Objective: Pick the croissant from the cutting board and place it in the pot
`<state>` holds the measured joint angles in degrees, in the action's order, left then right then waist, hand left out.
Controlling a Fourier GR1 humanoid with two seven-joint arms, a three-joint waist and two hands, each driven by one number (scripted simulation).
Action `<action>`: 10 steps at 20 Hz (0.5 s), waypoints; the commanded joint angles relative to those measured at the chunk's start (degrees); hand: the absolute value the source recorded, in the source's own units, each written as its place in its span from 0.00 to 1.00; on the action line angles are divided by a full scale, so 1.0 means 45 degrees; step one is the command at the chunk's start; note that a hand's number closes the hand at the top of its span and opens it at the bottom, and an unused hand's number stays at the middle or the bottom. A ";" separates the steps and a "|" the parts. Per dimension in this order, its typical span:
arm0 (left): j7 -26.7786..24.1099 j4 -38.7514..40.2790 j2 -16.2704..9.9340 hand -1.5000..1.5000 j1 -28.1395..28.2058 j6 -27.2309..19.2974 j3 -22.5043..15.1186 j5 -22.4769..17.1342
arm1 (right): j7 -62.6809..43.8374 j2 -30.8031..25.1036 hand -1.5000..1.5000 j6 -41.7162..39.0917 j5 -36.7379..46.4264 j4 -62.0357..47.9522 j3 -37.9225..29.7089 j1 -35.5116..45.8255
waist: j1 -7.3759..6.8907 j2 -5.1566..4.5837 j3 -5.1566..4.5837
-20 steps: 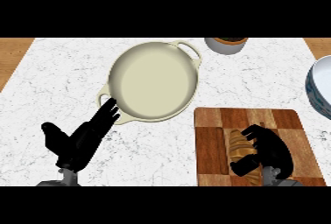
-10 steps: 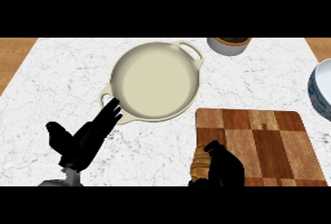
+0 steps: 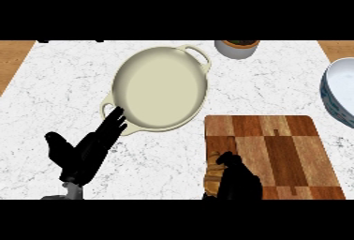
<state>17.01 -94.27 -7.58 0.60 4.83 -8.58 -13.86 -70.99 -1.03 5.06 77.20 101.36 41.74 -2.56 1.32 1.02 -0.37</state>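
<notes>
In the head view my right hand [image 3: 239,180] is curled round the golden-brown croissant [image 3: 213,172], holding it over the near left corner of the wooden cutting board [image 3: 276,150]. Only the croissant's left side shows; the hand hides the rest of it. The cream pot [image 3: 159,89], oval with two handles and nothing inside, stands farther back and to the left. My left hand [image 3: 86,152] rests open on the counter, its fingertips close to the pot's near handle.
A white and blue bowl [image 3: 340,91] sits at the right edge. At the back stands a small grey pot [image 3: 237,48] with dark contents. The white marble counter [image 3: 69,84] ends in wooden strips at both far sides.
My right hand has carried the croissant from the board's middle toward its near left corner, and it now sits low at the view's bottom edge. The left hand has barely moved.
</notes>
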 commanded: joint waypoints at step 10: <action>0.0200 -0.0107 -0.0084 0.50 -0.0338 0.0146 0.0035 -0.0092 | -0.3161 0.0217 1.00 -0.1752 0.3791 0.3391 0.1427 0.2856 | -0.0329 -0.0067 -0.0003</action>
<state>17.63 -94.79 -7.73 0.02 4.97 -8.27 -14.22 -71.30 -0.98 0.89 91.95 113.42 45.91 4.64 0.67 1.01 -0.40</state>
